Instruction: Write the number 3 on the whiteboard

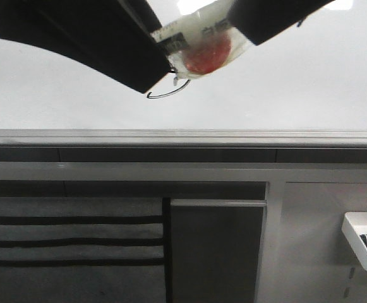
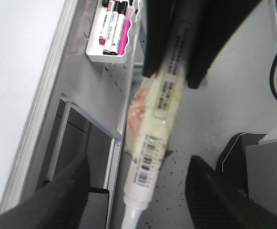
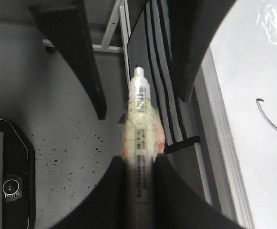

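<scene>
The whiteboard (image 1: pixel 297 82) fills the upper front view above its grey edge rail (image 1: pixel 183 136). A thin black curved stroke (image 1: pixel 168 95) is drawn on it, the only part of the number 3 that shows; it also shows in the right wrist view (image 3: pixel 271 119). My right gripper (image 3: pixel 140 160) is shut on a tape-wrapped marker (image 3: pixel 139 129) and holds it well out in front of the board. My left gripper (image 2: pixel 138 169) is open, its fingers (image 2: pixel 66 186) spread on either side of the marker's tip end without touching it.
A small white tray (image 2: pixel 110 56) with several markers hangs on the grey stand below the board, at the lower right of the front view (image 1: pixel 355 243). A dark panel (image 1: pixel 218 252) is under the rail. A black box (image 3: pixel 5 176) stands on the speckled floor.
</scene>
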Controlling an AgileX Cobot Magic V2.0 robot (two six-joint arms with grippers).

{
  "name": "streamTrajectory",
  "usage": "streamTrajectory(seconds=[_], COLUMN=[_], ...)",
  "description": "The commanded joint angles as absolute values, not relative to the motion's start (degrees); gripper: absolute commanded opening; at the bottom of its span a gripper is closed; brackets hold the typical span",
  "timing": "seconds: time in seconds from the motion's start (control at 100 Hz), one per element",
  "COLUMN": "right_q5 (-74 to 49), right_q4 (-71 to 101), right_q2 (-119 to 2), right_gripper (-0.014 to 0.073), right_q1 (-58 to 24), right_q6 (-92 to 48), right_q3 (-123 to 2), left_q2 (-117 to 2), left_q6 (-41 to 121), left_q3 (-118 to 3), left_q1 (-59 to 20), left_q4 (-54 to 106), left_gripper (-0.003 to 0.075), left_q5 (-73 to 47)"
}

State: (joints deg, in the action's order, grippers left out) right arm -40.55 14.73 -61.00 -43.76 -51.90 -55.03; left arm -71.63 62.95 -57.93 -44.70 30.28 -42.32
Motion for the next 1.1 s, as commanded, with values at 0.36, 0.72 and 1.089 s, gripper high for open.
streamTrajectory(seconds=[0.36,0.72,1.089], right_q5=[-37.1,-39.1,-38.1], right_q4=[15.3,15.4,14.6], right_q2=[-60.4,-60.4,-57.2], right_gripper=[-0.0006,0.0081,0.0324], right_q1=[-43.9,-43.9,-40.1], right_q6=[-52.5,-52.1,-43.1], right_q3=[-56.4,-56.4,-56.9], left_q2=[-71.7,-71.7,-71.7], left_q6=[63.3,63.2,56.5], left_q3=[-60.6,-60.6,-60.5], left_q1=[-45.2,-45.2,-40.4], left_q4=[31.5,31.6,31.6], left_gripper=[0.0118,-0.0018,-0.0018], left_q5=[-40.0,-40.0,-37.6])
